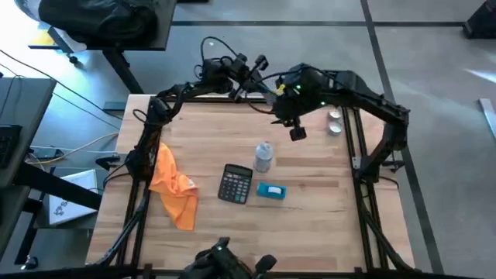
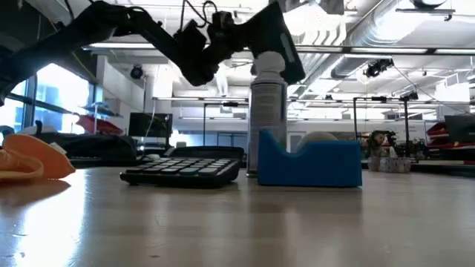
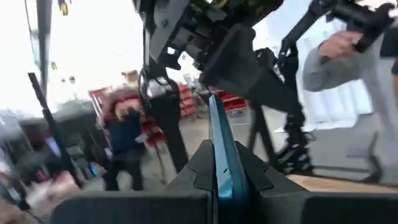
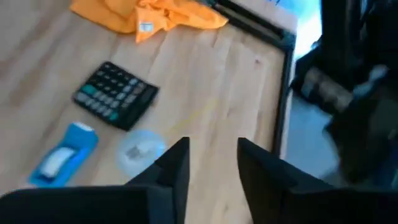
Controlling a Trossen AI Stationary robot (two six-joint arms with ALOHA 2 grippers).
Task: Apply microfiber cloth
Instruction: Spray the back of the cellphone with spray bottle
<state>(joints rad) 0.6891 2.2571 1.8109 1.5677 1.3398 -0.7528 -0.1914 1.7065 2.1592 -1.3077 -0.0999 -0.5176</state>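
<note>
The orange microfiber cloth [image 1: 174, 186] lies crumpled on the table's left part, apart from both grippers; it also shows in the right wrist view [image 4: 149, 14] and the low view [image 2: 30, 159]. My left gripper [image 3: 221, 177] is raised over the table's far edge [image 1: 249, 71] and is shut on a thin teal slab [image 3: 219, 134], which I see edge-on. My right gripper [image 4: 211, 162] hangs open above the table's far middle [image 1: 297, 130] and points down with nothing between its fingers. My left gripper pinches the teal slab's two flat faces near its lower end [image 3: 222, 167] between its two fingers. The slab stands on edge, sticks out past the fingertips and is lifted clear of the table.
A black calculator [image 1: 235, 184], a small blue tape dispenser and a clear spray bottle [image 1: 264, 156] stand at the table's middle. Small round things [image 1: 334, 122] sit at the far right. People [image 3: 127, 140] show beyond the table.
</note>
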